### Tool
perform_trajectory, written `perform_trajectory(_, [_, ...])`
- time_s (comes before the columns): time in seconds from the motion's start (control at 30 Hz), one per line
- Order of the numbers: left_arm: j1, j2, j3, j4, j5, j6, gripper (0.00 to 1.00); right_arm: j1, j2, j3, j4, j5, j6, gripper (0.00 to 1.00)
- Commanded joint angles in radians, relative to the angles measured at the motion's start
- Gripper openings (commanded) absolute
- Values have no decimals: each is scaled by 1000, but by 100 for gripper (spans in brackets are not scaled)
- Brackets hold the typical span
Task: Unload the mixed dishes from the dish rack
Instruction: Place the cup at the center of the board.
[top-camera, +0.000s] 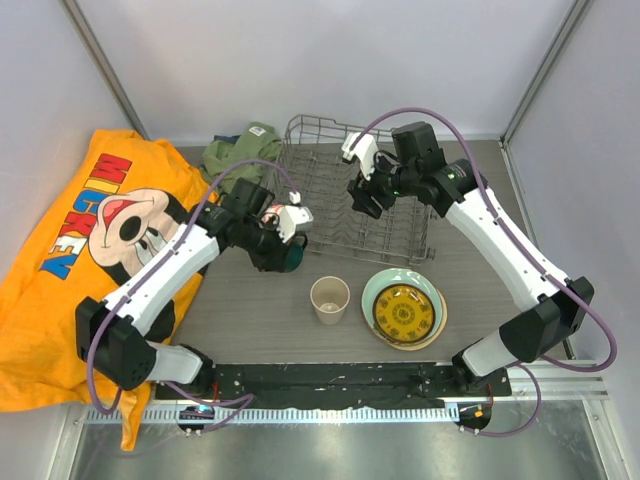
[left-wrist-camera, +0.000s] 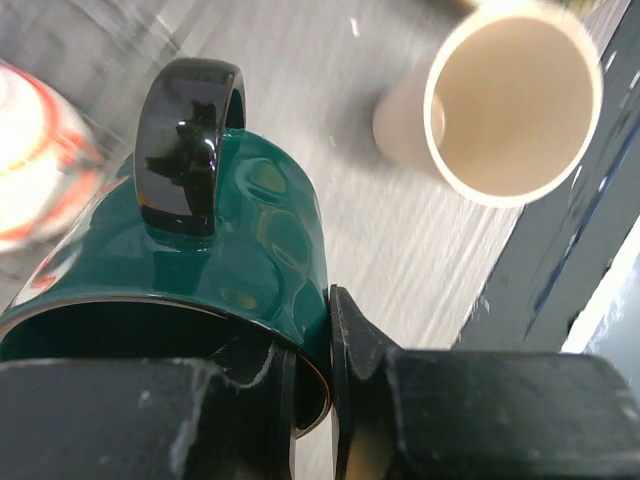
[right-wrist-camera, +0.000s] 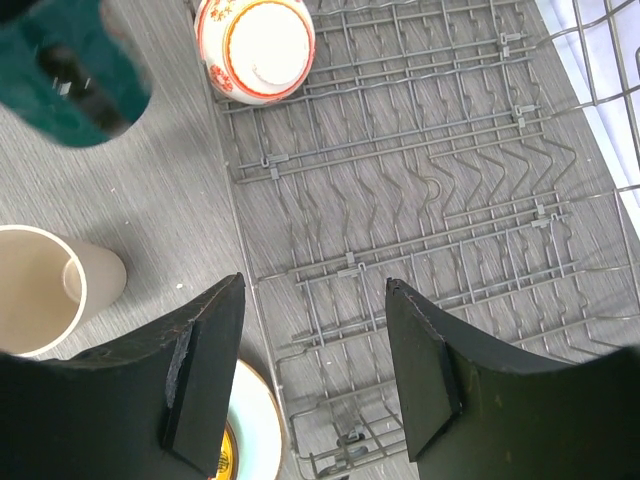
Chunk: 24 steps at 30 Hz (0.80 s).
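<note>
Pinched nearly closed, the jaws of my left gripper (left-wrist-camera: 310, 340) clamp the glossy teal mug (left-wrist-camera: 250, 230) by its rim, one finger inside, one outside. The mug is round-bellied with a thick loop handle and is outside the rack (right-wrist-camera: 400, 180), just off its front side; whether it touches the table (top-camera: 250, 310) I cannot tell. My right gripper (right-wrist-camera: 312, 290) hangs over the rack, jaws apart, gripping nothing. The one grey wire rack, with rows of bent tines, holds one dish: a round white bowl (right-wrist-camera: 255, 45) with red pattern, in a corner. On the grey wood-grain table stand one matte beige tapered cup (left-wrist-camera: 510, 100) and one stack of three round plates: yellow plate (top-camera: 405, 312) on top, green plate (top-camera: 375, 286) under it, cream plate (top-camera: 442, 320) lowest, only its rim showing.
</note>
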Motion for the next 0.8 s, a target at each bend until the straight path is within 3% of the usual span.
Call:
perform_trajectory(0.0, [-61,-18,-27,-17,-148,1,0,-1,-34,2,56,14,27,63])
perform_trajectory(0.33, [-171,64,-50,-50,-295,-19,0,-1,-39,-12,51,30,26,63])
perform_trajectory(0.77, [-221,255,14,-60,-349,1,0,-1,-39,-36,51,19,15,63])
